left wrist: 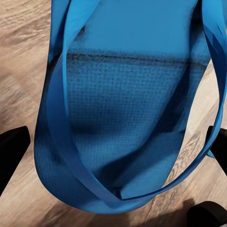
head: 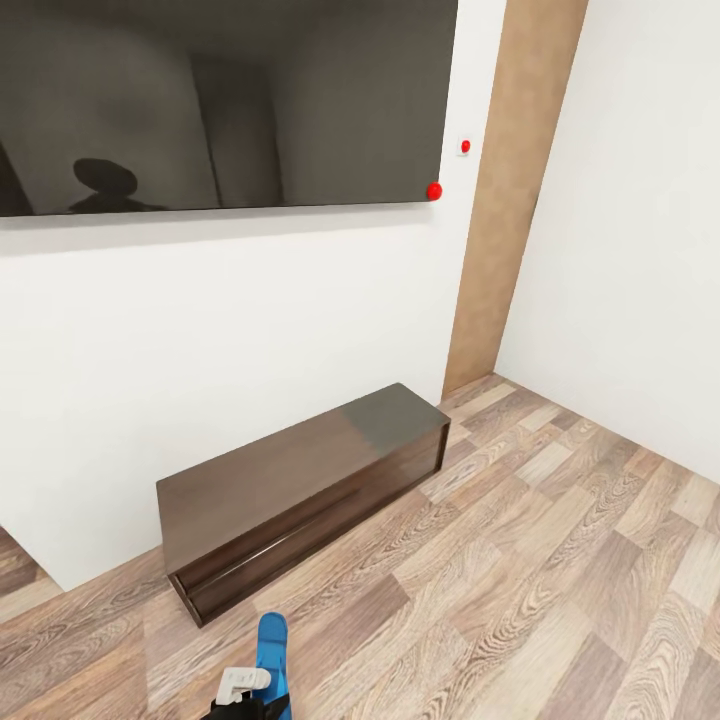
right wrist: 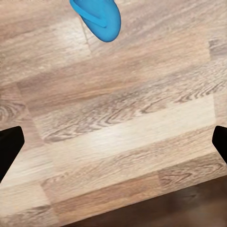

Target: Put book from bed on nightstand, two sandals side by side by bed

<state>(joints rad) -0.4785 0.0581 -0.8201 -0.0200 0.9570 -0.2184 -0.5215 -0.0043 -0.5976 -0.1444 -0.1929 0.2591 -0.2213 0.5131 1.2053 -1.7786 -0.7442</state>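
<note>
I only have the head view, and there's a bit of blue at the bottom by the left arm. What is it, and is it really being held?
Observer: It is a blue sandal. The left wrist view shows its sole and strap between the left gripper's fingers, above the wood floor.
Operator: Where is the other sandal?
Observer: The right wrist view shows one end of a second blue sandal lying on the floor.
Operator: Is the right arm carrying anything?
Observer: No. The right gripper is open, with bare planks between its fingers.
</note>
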